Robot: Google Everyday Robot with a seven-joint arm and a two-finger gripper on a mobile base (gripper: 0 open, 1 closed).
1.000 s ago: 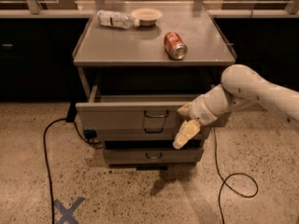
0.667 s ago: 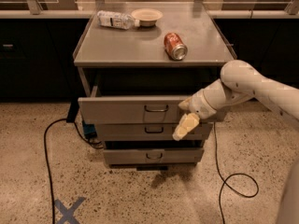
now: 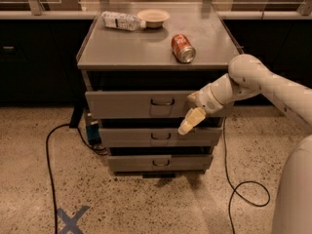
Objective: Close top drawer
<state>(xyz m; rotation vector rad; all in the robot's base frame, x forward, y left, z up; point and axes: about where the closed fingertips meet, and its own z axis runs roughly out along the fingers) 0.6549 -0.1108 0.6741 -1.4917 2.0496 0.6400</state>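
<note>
Leftmost, a bottle (image 3: 119,21) and a bowl (image 3: 153,17) sit at the back of the worktop (image 3: 126,48), out of the way. Below, the top drawer (image 3: 131,105) appears to jut a little from the cabinet, its handle (image 3: 162,102) ungrasped, since a shove needs no grip. A can (image 3: 183,48) lies further right. The end effector (image 3: 191,121) hangs at the right end of the drawer front, apparently to push it; it is open.

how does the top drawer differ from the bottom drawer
The top drawer has a taller front panel than the bottom drawer. The tool is at the top drawer's right end; the bottom drawer's front is untouched. Both are grey with a small dark handle at centre.
</note>
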